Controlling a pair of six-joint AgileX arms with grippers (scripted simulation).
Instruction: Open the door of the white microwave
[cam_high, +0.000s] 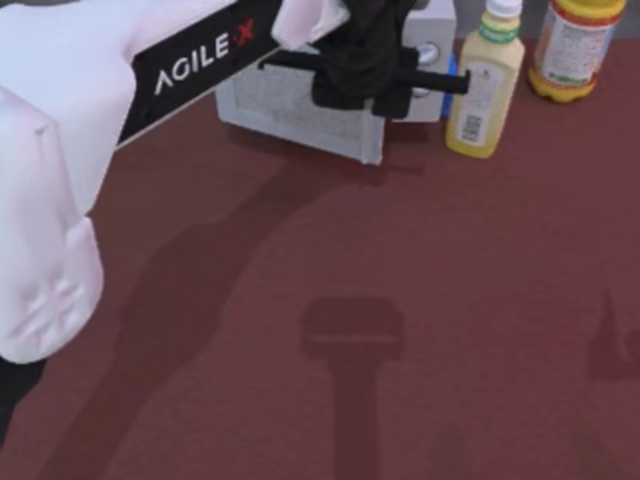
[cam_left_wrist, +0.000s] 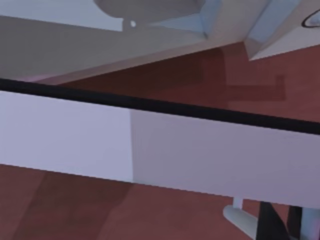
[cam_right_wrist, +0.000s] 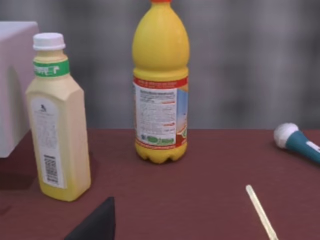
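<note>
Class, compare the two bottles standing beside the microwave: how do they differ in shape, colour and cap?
The pale yellow bottle is flat-sided with squared shoulders; the orange-yellow bottle is round and taller. The pale yellow bottle has a white cap and green neck band; the orange-yellow bottle wears a red-edged wrap label. Both stand upright on the table.

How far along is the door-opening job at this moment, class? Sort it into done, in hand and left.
Done: the door already stands swung partly out from the white microwave, its free edge angled toward the table's near side. In hand: the left gripper sits at the door's top edge, at the front of the oven. Left: swinging the door wider. The right arm is out of the top view, its camera facing two bottles.
</note>
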